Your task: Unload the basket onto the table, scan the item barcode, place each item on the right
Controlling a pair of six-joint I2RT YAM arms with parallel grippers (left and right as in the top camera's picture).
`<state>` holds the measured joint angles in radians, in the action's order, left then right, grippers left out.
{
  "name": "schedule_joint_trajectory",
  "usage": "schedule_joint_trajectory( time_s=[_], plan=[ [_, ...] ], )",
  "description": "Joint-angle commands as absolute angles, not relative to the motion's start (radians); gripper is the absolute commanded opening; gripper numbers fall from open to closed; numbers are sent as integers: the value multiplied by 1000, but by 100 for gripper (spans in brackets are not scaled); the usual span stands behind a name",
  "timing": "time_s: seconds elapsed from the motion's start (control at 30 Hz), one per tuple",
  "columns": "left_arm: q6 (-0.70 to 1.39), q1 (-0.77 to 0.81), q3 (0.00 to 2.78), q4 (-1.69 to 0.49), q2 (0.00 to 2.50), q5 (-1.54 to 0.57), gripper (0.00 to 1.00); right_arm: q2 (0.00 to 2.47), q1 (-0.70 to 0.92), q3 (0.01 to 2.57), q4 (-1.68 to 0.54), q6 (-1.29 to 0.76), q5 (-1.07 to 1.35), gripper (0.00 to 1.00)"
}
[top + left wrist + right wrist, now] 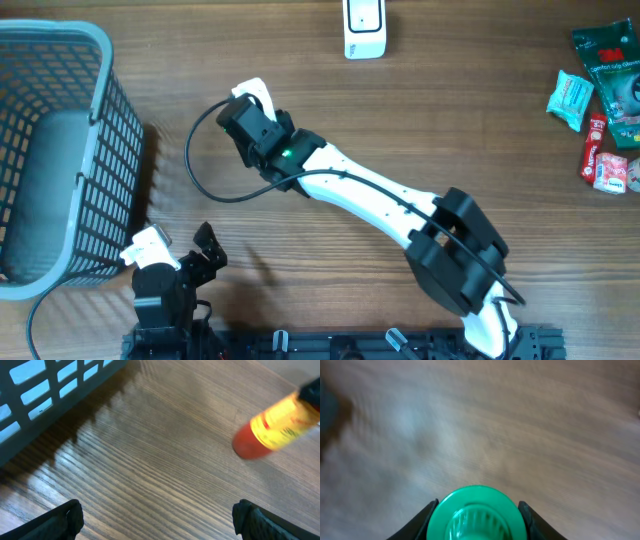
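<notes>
Since the right hand (476,512) is pinched on one end of the yellow tube (277,425) over the bench (450,100) by the basket (105,60), left hand (159,520) gaping empty, I'd guess light, stiff, slippery plastic, better held mid-body.

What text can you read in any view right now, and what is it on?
"3M": on the dark green packet; the print below it is too small to read.
Yellow label on the bottle: red print, too blurred to read.
Print on the teal packet and red packets: too small to read.
No text visible on the white scanner or the green cap.
</notes>
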<state>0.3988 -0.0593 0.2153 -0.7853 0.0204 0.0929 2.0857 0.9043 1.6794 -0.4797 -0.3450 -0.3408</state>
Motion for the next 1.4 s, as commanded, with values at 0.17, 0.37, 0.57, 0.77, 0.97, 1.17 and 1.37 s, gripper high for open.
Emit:
schedule_joint_trajectory(
  time_s=[0.17,0.37,0.57,0.77,0.97,1.17,1.37],
  plan=[
    [398,-60,211,-783,15,103,100,1807,877,1691,-889,-331,-291,38],
    [398,-60,211,-783,15,103,100,1712,840,1691,-1113,45,228,34],
    [398,-60,211,-783,15,103,100,1705,818,1658,-1116,408,538,35],
    [398,-60,211,-783,15,103,100,1711,804,1596,-963,521,547,39],
    [398,-60,211,-783,15,103,100,1716,804,1526,-820,575,422,41],
    [398,-60,211,-783,15,103,100,1786,795,1505,-794,572,415,41],
    [398,-60,211,-783,15,103,100,1909,787,1497,-730,490,277,47]
  ],
)
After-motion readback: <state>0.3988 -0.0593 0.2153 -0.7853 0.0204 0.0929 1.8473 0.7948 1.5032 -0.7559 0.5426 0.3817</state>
